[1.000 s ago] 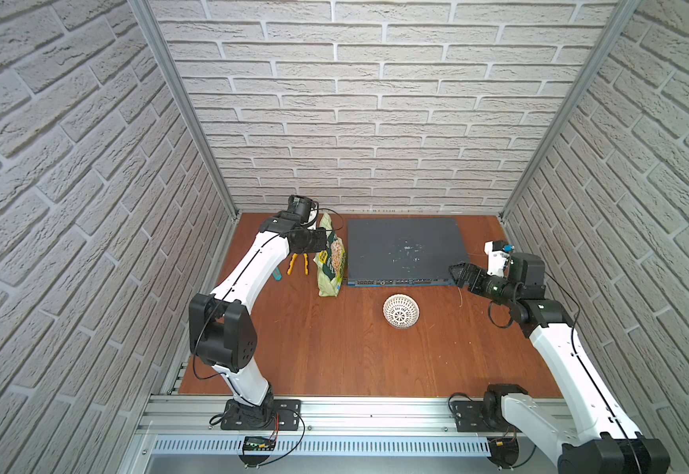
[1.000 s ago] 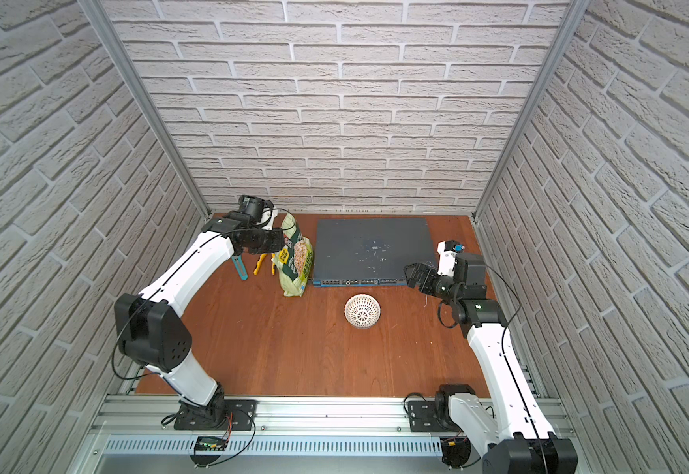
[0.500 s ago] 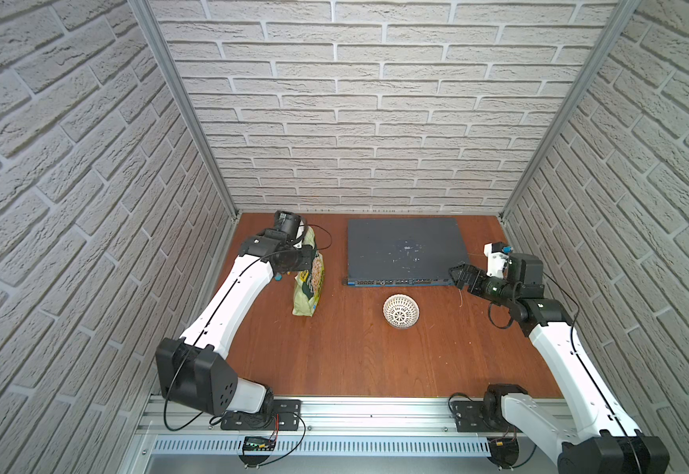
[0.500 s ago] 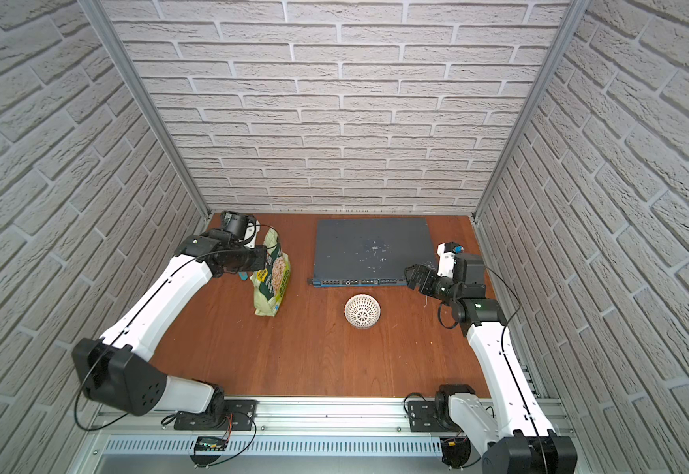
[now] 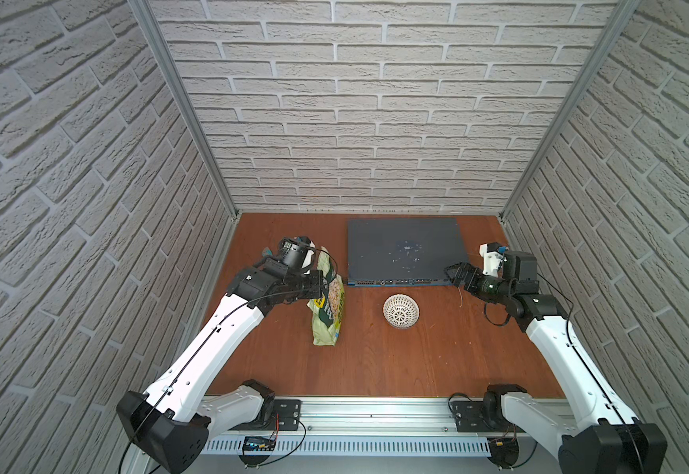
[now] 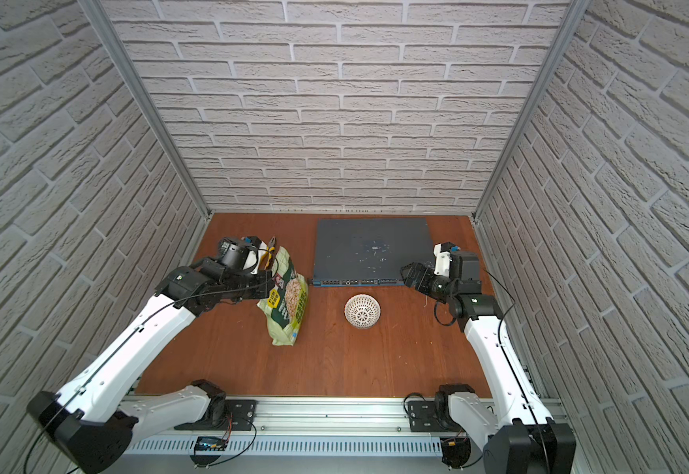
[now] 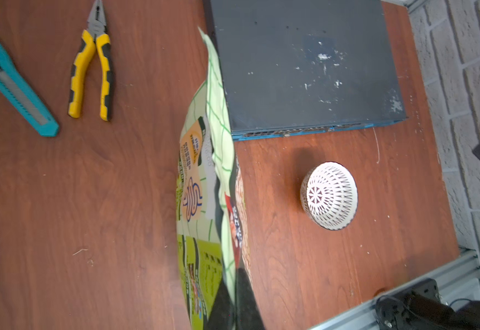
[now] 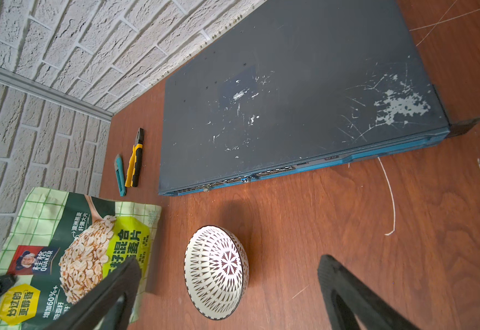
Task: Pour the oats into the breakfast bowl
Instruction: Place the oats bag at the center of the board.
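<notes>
**A:** Pale green, that pouch (image 5: 328, 314). Why does it hang left of centre in both top views rather than lie flat?

**B:** The left claw (image 5: 322, 287) is clenched on its upper side edge and holds it tilted over the brown desk (image 5: 375, 369). I read that as a carry toward the bowl. I cannot tell whether its near end touches the desk.

**A:** And the oats?

**B:** They are out of sight inside the pouch; only their printed picture shows. The breakfast bowl (image 5: 401, 312) sits upright and empty just right of centre, apart from the pouch.

**A:** Which way does the pouch run?

**B:** Its long axis runs from the lower frame up toward the back wall, with the checked top end farthest. That end points away from the bowl, so it needs turning before any pour.

**A:** The other arm?

**B:** The right claw (image 5: 455, 274) is released, jaws spread, at the right beyond the bowl, near a corner of the grey box (image 5: 404, 250). It is probably waiting to help. Farthest back, at the upper left of the left wrist view, lie pliers (image 7: 90, 71) and a blue knife (image 7: 13, 83).
</notes>
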